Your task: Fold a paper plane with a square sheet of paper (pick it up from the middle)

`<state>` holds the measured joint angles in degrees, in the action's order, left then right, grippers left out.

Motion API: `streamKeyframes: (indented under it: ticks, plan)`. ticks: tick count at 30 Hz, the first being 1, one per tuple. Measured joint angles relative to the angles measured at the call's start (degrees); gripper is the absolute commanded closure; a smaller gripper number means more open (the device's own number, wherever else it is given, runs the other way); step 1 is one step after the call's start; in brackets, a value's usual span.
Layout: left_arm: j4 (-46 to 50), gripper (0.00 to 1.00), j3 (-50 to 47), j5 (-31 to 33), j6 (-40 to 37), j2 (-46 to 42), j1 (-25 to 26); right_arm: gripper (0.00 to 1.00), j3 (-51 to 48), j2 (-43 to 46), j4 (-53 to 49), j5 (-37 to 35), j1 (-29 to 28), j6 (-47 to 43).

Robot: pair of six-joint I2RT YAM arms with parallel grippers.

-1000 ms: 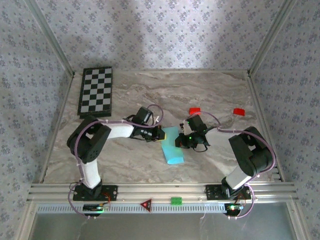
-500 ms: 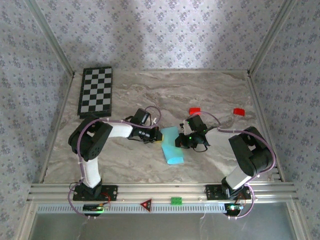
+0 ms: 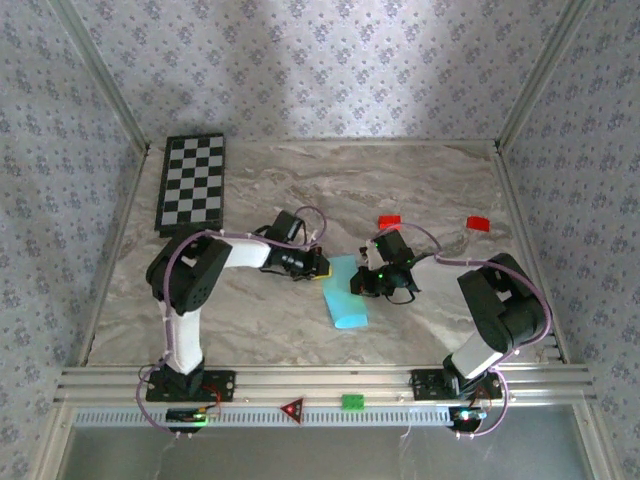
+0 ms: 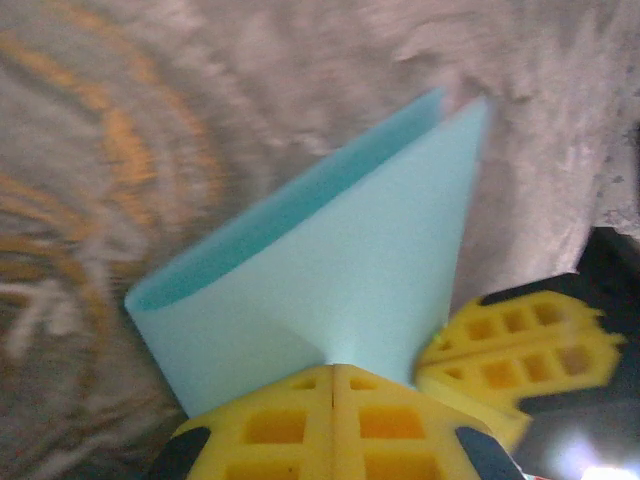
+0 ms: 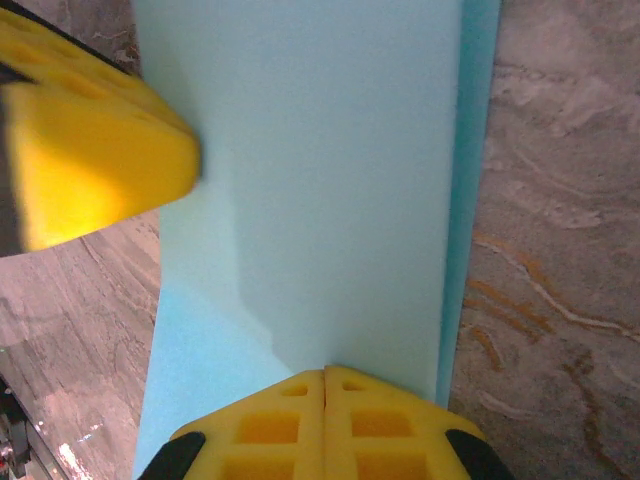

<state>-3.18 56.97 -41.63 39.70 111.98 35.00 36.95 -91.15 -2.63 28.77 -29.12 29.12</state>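
The light cyan paper plane [image 3: 346,298], folded to a narrow strip, is seen lying on the marbled counter [image 3: 430,180] between the two arms; its far end is flanked by both tools; the left tool [image 3: 320,266] is moving, shut, at one edge; the right tool [image 3: 357,284] is pressed fully closed at the opposite edge, though a pinch cannot be confirmed; a red block [image 3: 389,221] is seen beyond.

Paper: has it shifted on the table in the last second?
No. The paper lies in the same spot, keeping the same gap to the red block beyond it.
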Motion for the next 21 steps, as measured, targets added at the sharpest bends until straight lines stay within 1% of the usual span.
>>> streamKeyframes:
  ticks: [4,14,21]
  plan:
    - [0.0,1.00,0.0,0.3,0.0,0.0,-0.8,0.98,0.0,0.0,0.0,0.0,0.0,0.0]
    - [-0.7,1.00,-0.1,1.4,3.9,0.0,-2.8,0.98,0.0,0.0,0.0,0.0,0.0,0.0]
    - [-1.3,1.00,0.4,3.9,6.5,0.0,-5.0,0.98,-0.1,0.1,0.1,0.0,0.0,0.0]
